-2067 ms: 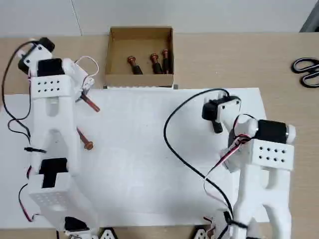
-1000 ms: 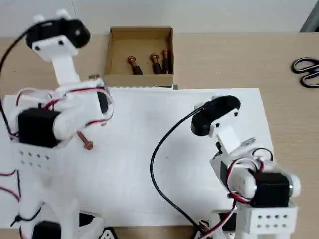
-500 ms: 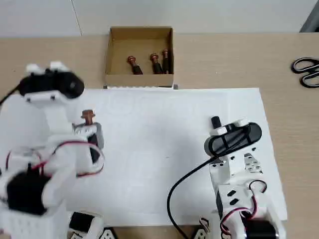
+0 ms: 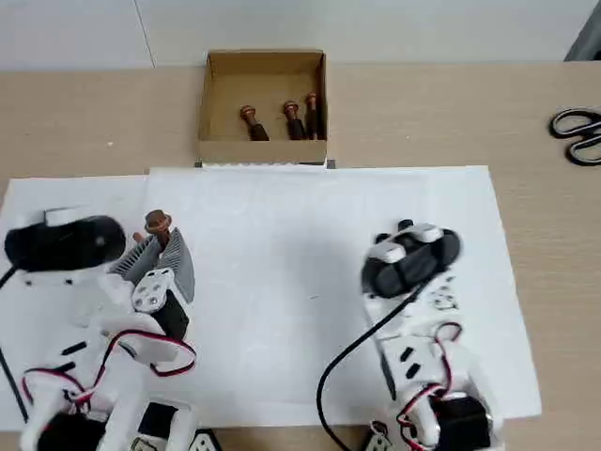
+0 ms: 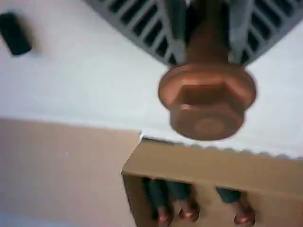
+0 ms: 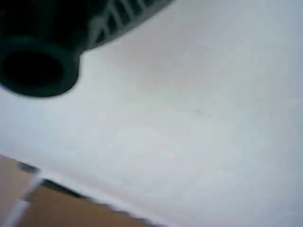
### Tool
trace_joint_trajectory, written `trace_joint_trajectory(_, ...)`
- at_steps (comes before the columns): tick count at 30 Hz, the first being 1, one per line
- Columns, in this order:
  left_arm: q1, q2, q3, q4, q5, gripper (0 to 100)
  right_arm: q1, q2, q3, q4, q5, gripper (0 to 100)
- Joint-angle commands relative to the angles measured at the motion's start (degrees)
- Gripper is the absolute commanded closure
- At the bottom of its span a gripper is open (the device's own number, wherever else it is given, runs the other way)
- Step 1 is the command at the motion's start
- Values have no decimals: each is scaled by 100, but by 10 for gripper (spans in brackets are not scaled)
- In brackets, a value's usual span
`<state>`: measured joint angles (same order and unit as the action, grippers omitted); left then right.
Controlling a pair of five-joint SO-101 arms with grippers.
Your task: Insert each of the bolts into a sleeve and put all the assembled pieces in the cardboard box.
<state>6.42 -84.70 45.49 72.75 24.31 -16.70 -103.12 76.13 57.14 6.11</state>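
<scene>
The bolt is clenched in left fingers, the sleeve in right fingers, both well apart from the cardboard box. The bolt could be jammed or dropped if misaligned with the sleeve.

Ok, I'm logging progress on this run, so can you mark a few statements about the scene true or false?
1. The left pincer grips a copper-coloured metal bolt. True.
2. The brown cardboard box is empty. False: three assembled pieces lie inside it.
3. The right pincer holds a black tubular sleeve. True.
4. The bolt is already seated in the sleeve. False: the two are apart, each in its own pincer.
5. The black-handled scissors lie on the white sheet. False: they lie on the bare wooden table, off the sheet.
</scene>
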Motion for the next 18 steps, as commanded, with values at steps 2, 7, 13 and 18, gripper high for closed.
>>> trace_joint_trajectory(2,-18,-571,462,-598,167,994,-760,-75,237,-549,-114,996)
trace_joint_trajectory(7,0,-1178,1244,-1354,325,994,-1437,-75,589,-708,-105,996)
trace_joint_trajectory(13,26,-1837,2088,-2101,554,994,-2273,-75,782,-998,-105,996)
trace_joint_trajectory(18,141,-1934,2404,-2497,1055,994,-2633,-57,800,-1393,-88,996)
